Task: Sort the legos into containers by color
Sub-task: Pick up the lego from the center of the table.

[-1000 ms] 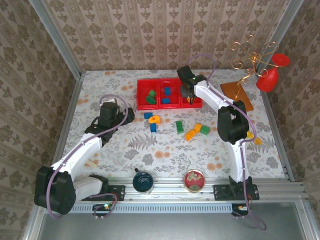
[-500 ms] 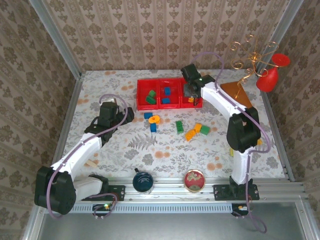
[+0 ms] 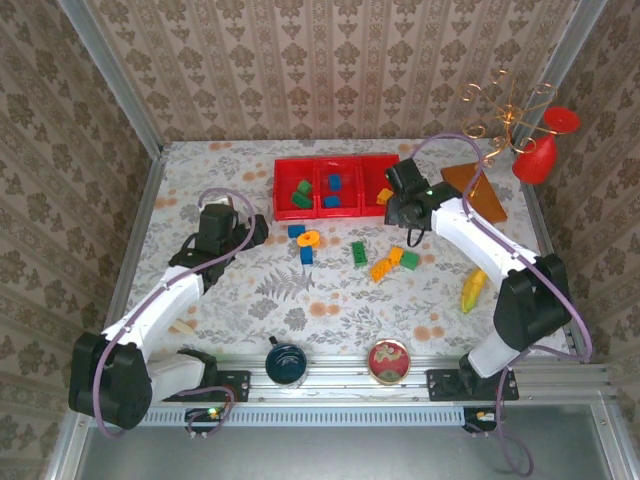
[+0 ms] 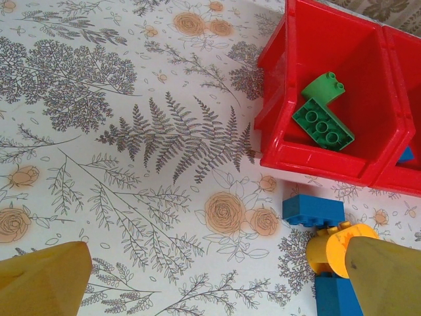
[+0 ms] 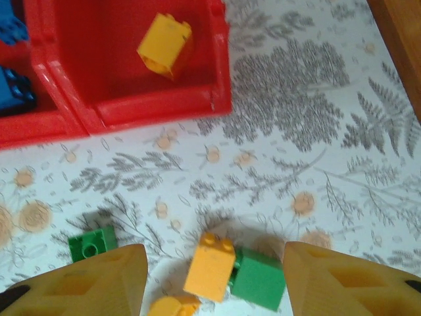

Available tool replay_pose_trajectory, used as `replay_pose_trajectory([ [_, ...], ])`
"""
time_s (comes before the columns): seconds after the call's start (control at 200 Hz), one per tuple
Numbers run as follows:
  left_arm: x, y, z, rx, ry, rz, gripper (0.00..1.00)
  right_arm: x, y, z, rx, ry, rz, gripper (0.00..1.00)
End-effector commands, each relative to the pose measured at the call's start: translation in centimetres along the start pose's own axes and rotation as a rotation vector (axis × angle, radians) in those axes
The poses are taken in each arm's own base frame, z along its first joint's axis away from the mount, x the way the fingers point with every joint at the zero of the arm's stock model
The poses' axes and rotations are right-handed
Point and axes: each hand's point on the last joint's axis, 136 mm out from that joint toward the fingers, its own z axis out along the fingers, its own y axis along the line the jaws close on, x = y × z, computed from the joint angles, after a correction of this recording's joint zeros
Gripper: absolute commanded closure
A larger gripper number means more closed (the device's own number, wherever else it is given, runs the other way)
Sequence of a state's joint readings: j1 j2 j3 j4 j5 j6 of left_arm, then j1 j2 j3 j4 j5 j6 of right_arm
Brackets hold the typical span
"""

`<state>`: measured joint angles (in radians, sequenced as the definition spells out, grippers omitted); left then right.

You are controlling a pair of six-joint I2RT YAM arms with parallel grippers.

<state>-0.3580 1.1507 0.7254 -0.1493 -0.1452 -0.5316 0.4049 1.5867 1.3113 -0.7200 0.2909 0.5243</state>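
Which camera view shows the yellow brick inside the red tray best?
The right wrist view: the yellow brick lies large and sharp, alone in its compartment of the red tray. The top external view shows it as a small orange speck in the rightmost compartment.

You had a glossy red plastic three-compartment tray (image 3: 300, 214) at twelve o'clock, smooth shiny small plastic bricks (image 3: 358, 252), a matt flower-printed table cover (image 3: 260, 300), and a brushed metal rail (image 3: 335, 376) at six o'clock.
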Motion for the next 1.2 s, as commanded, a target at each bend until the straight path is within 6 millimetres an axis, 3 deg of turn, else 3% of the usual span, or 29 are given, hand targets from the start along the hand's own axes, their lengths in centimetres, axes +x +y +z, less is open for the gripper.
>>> replay_pose_trajectory([
  [0.0, -1.0, -0.1, -0.6, 0.007, -0.029, -0.005, 0.00, 2.1, -0.8, -0.8, -0.003, 0.049, 0.033, 0.41],
  [0.24, -0.9, -0.1, -0.6, 0.011, -0.026, -0.010, 0.00, 5.3, -1.4, 0.5, 0.013, 0.155, 0.009, 0.36],
  [0.49, -0.9, 0.0, -0.5, 0.008, -0.025, -0.012, 0.00, 7.0, -0.9, 2.5, 0.008, 0.244, -0.024, 0.34],
  [0.755, -0.8, 0.0, -0.6, 0.007, -0.022, -0.014, 0.00, 7.4, 0.1, 4.7, -0.009, 0.285, -0.043, 0.34],
  [1.195, -0.7, 0.2, -0.5, 0.001, -0.021, -0.014, 0.00, 6.5, 1.1, 7.7, 0.014, 0.316, -0.092, 0.41],
])
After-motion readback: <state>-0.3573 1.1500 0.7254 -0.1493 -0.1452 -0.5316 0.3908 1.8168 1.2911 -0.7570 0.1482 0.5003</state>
